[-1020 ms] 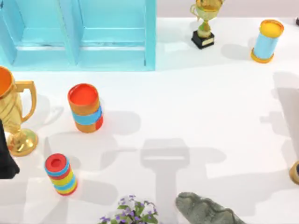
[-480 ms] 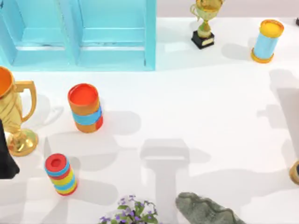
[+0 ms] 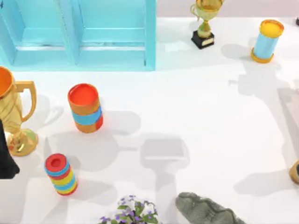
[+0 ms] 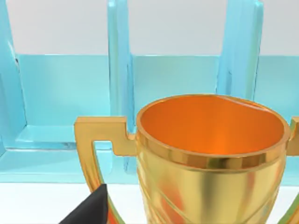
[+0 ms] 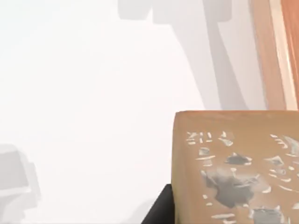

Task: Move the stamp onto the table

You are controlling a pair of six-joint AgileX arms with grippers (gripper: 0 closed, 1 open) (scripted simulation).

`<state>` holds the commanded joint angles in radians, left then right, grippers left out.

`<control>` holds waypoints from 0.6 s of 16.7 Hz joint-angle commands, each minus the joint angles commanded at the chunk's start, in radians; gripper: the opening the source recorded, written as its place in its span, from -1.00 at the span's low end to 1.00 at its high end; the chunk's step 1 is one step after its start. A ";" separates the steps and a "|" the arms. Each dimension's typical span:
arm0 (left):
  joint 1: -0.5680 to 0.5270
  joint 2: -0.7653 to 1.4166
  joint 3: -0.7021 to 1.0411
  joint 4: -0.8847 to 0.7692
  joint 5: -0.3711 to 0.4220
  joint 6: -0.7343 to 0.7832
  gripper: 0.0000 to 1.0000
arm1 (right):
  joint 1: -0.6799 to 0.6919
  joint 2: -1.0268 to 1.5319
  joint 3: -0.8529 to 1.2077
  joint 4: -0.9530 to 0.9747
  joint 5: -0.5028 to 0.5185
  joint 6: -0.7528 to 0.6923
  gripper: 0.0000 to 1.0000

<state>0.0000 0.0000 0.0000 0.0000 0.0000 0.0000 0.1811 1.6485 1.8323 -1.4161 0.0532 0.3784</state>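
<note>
The big flat white table (image 3: 210, 121) is lying under the right arm. The small tan wooden stamp block (image 5: 233, 168) is sitting right against the right wrist camera, looking hard, light, smooth; flat sides seem best for gripping. Jaws: cannot tell

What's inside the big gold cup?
The big gold cup looks empty: its shiny orange inside wall shows, with nothing sticking out. The rim hides the very bottom. Behind it stands the blue shelf.

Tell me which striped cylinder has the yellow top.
The light-blue cylinder at the table's far right corner; the two striped ones at left, the larger and the smaller, have red tops.
</note>
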 joint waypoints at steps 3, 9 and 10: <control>0.000 0.000 0.000 0.000 0.000 0.000 1.00 | 0.084 0.168 0.114 0.034 0.001 0.072 -1.00; 0.000 0.000 0.000 0.000 0.000 0.000 1.00 | 0.222 0.555 0.218 0.102 -0.030 0.100 -1.00; 0.000 0.000 0.000 0.000 0.000 0.000 1.00 | 0.236 0.602 0.224 0.108 -0.036 0.096 -1.00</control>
<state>0.0000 0.0000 0.0000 0.0000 0.0000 0.0000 0.4168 2.2505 2.0567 -1.3078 0.0175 0.4748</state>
